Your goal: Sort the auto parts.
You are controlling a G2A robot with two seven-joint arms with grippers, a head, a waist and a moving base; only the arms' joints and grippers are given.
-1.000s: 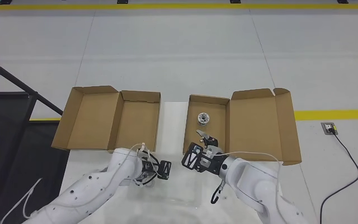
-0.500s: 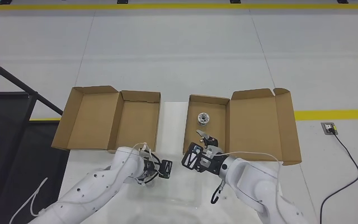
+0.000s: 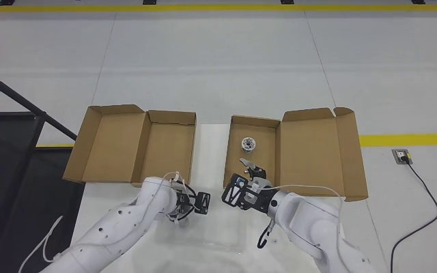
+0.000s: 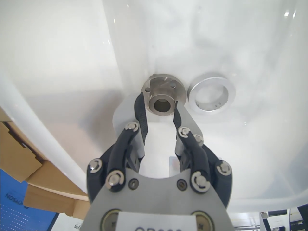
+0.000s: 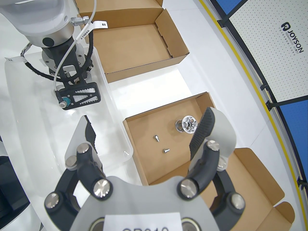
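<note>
Left wrist, the grab: we're looking straight down the left gripper (image 4: pixel 158 104), and its jaws are part open at the collar of a metal hub (image 4: pixel 163 93), one black pad on each side.
Left wrist, the hub: it stands on its flange on the floor of the clear tray (image 4: pixel 216 37), bore facing the camera, right between the pads.
Left wrist, the neighbour: a silver ring (image 4: pixel 211 94) lies flat just beside the hub, outside the jaws. We can't tell whether the two touch.
Right wrist, the jaws: the right gripper (image 5: pixel 148 115) is spread wide open, and it hangs above the place where the tray's rim meets the right box (image 5: pixel 154 169).
Right wrist, the right box: two small screws (image 5: pixel 157 137) lie a little apart on the cardboard floor, and a round part (image 5: pixel 186 125) sits farther in.
Right wrist, across the way: the left box (image 5: pixel 134 46) stands open with its lid flap laid back, just beside the tray.
Top, the layout: we see both boxes on the white table (image 3: pixel 212 147) with a gap between them, the round part in the right box, and the left arm low over the tray at the near edge.
</note>
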